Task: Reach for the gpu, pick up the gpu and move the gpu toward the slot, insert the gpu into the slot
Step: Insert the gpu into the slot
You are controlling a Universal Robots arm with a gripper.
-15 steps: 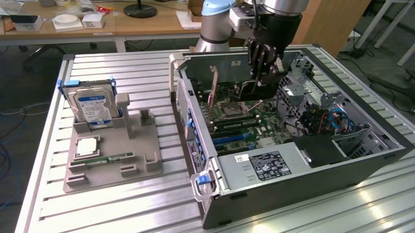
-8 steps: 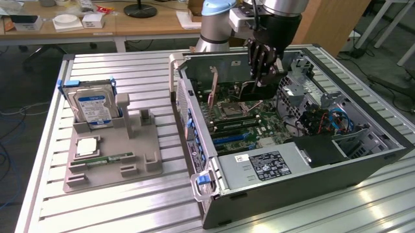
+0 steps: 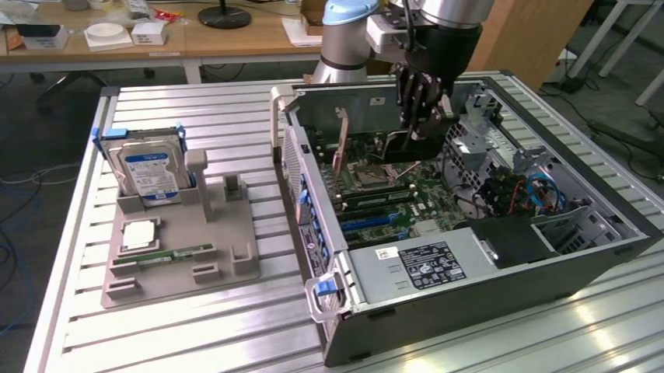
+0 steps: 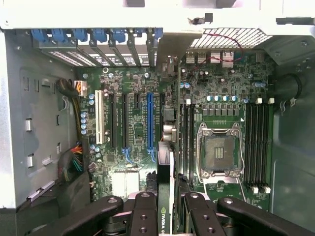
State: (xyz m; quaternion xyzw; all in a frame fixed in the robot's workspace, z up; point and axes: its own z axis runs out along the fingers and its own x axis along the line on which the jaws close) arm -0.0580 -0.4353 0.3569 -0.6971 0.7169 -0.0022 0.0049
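Observation:
My gripper reaches down into the open computer case, shut on the gpu. In the wrist view the gpu is seen edge-on as a thin black card with a green logo, clamped between the black fingers. It hangs above the green motherboard. Its tan end bracket stands by the rear wall of the case. The card's edge runs in line with a long black slot, right beside the long blue slot. It is not touching either one.
The square silver processor socket and memory slots lie beside the card. Cables and the case wall crowd the other side. Outside the case, a grey holder carries a blue-labelled hard drive and a memory stick.

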